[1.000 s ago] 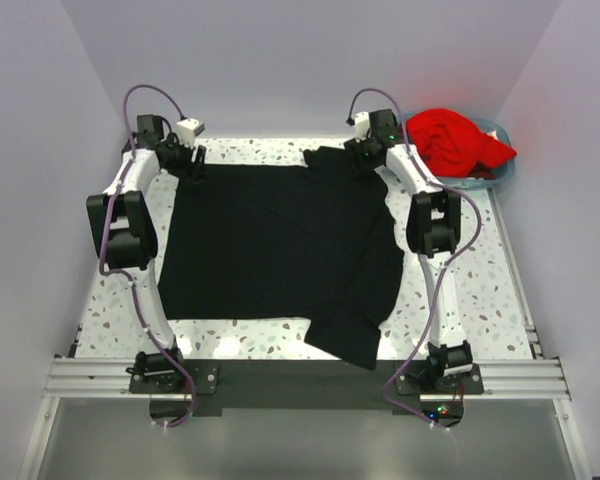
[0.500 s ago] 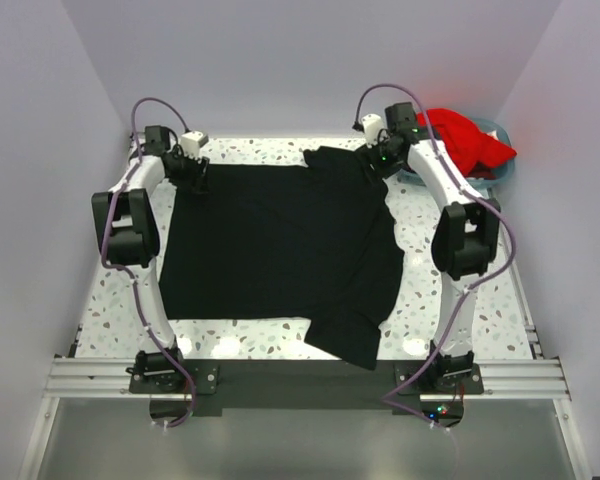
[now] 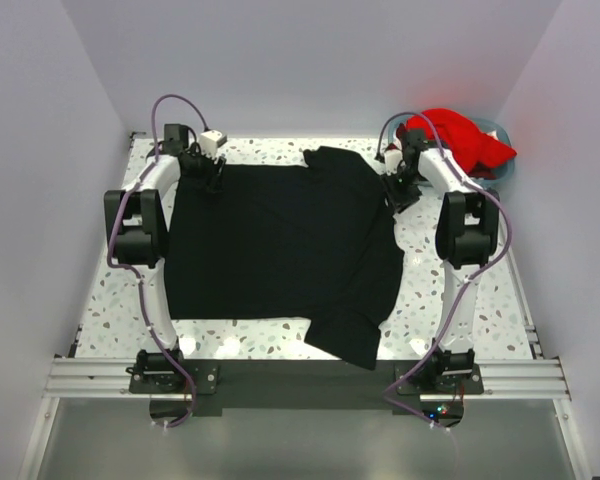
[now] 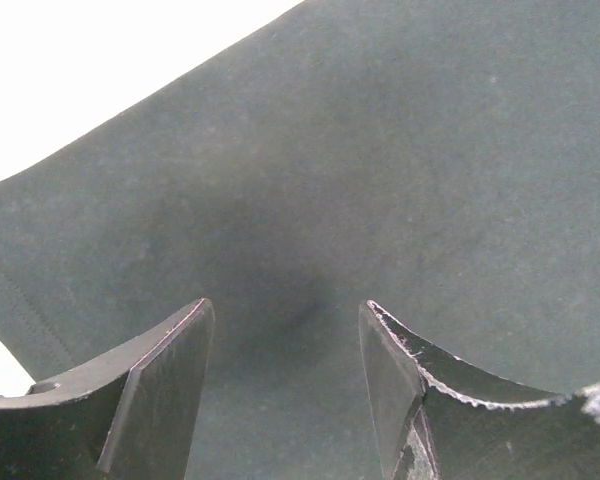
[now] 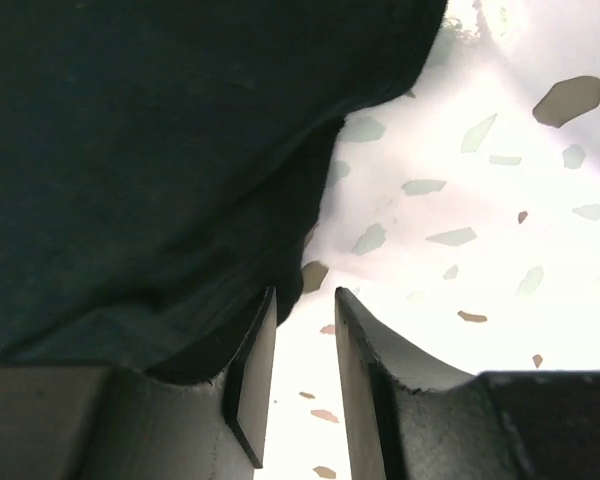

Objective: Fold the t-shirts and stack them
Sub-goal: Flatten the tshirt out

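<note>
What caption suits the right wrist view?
Right gripper, jaws narrowly apart, at the edge of the black t-shirt on the speckled table.

Lab test booth: blank walls point(image 3: 310, 60), aluminium rail point(image 3: 300, 378).

Bright even light, blown-out whites, blurred wrist close-ups

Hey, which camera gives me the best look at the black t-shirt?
The top external view: it shows the whole black t-shirt spread out on the table. The left wrist view shows only a close patch of its cloth and one edge. The right wrist view shows just a dark stretch of it and its edge against the speckled surface.
</note>
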Tool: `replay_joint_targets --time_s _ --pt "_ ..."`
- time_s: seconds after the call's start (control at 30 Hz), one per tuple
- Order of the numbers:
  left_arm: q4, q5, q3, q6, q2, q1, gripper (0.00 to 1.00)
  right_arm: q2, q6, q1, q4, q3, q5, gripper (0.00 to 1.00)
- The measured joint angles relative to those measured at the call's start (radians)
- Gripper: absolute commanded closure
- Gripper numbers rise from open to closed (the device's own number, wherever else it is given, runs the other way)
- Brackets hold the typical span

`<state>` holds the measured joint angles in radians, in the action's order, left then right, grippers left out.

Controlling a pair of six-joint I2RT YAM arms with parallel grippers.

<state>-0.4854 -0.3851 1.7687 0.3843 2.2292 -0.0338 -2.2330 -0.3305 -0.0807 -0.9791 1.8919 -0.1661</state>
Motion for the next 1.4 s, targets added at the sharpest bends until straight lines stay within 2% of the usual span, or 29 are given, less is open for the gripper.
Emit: replay_joint_targets --time_s 0.2,0.47,0.67,0.73,0.77,0.8,0.83,1.03,1.2,1.23,1.3,1.33,1.4 --pt "0.0 0.016 0.0 0.001 0.0 -0.004 0.35 -0.023 0.036 -0.004 0.048 0.009 0.024 0.68" --pt "0.003 0.024 0.0 0.001 0.0 -0.004 0.35 -0.109 0.051 -0.01 0.068 0.103 0.023 0.59" --pt "0.005 0.024 0.0 0.001 0.002 -0.004 0.34 -0.127 0.057 -0.016 0.086 0.116 0.024 0.59" --pt "0.007 0.027 0.0 0.001 0.004 -0.004 0.35 -0.13 0.058 -0.019 0.091 0.121 0.024 0.67" --pt "0.006 0.031 0.0 0.001 0.007 -0.004 0.36 -0.13 0.056 -0.021 0.092 0.121 0.025 0.79" --pt "0.007 0.036 0.0 0.0 0.012 -0.004 0.36 -0.13 0.051 -0.024 0.092 0.121 0.026 0.86" --pt "0.006 0.046 0.0 0.0 0.016 -0.004 0.39 -0.13 0.047 -0.028 0.092 0.12 0.027 0.98" --pt "-0.01 0.115 0.0 0.001 0.04 -0.01 0.5 -0.069 -0.015 -0.053 0.154 0.019 0.125 1.0" --pt "0.004 0.141 -0.017 -0.005 0.035 -0.037 0.53 -0.01 -0.066 -0.056 0.214 -0.09 0.249 1.0" --pt "0.006 0.139 -0.021 -0.007 0.033 -0.041 0.52 -0.01 -0.071 -0.058 0.223 -0.091 0.262 0.97" --pt "0.011 0.138 -0.03 -0.007 0.029 -0.045 0.46 -0.01 -0.073 -0.062 0.23 -0.089 0.275 0.75" --pt "0.014 0.138 -0.033 -0.007 0.026 -0.046 0.41 -0.01 -0.073 -0.063 0.231 -0.088 0.281 0.57" --pt "0.017 0.138 -0.036 -0.007 0.024 -0.049 0.39 -0.011 -0.069 -0.071 0.215 -0.072 0.283 0.51"
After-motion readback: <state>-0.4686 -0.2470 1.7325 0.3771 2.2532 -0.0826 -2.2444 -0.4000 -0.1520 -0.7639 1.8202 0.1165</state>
